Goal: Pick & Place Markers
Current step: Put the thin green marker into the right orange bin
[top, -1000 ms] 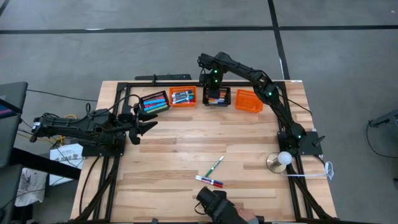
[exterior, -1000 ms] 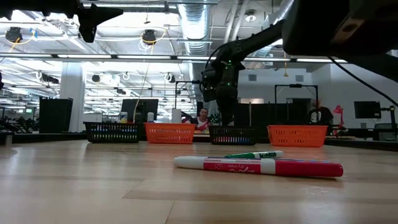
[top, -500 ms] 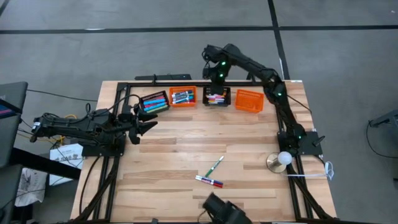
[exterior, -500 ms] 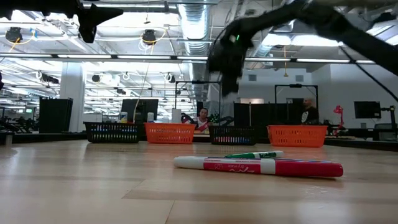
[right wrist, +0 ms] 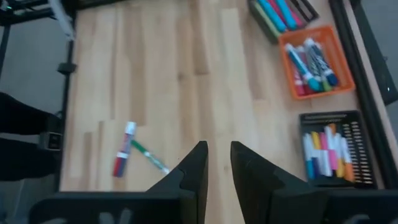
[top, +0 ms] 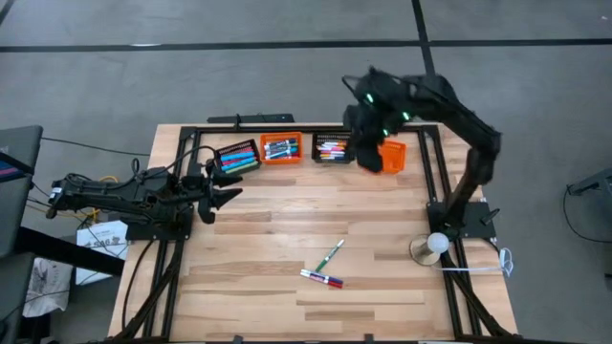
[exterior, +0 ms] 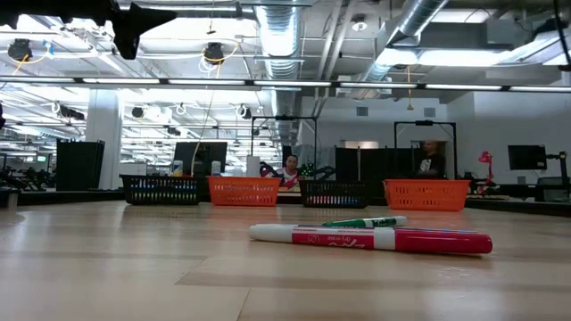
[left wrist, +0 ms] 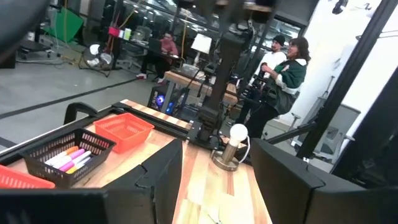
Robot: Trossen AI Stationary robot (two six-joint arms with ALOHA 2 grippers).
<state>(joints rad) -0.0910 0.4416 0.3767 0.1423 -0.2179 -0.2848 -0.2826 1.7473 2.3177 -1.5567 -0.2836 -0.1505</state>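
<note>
Since two markers lie loose on the table (top: pixel 249 239) while the rest are already sorted into baskets, the step in hand looks like the gap between a drop-off and the next pick. Taking the black basket (top: pixel 333 149) in the far row as landmark: a black basket of blue and green markers (top: pixel 236 157) and an orange basket (top: pixel 281 149) of mixed ones sit on its left-arm side, and an orange basket (top: pixel 382 155) with no markers visible sits on its other side. The right arm hangs high just beside the black basket, over that last orange one, and its right gripper (right wrist: pixel 217 163) points down with the fingers parallel, a narrow gap between them and nothing held. The left arm waits to the near side of the row, near the table's left edge, its left gripper (top: pixel 222 196) spread wide and empty. The green marker (top: pixel 330 255) and the red marker (top: pixel 321 279) lie well toward the near edge from the black basket, the green one tilted, the red one just below it, close but whether touching I cannot tell. The next move probably calls for the right arm to travel out over that pair, widen its fingers, line them across one barrel and come down on it alone.
</note>
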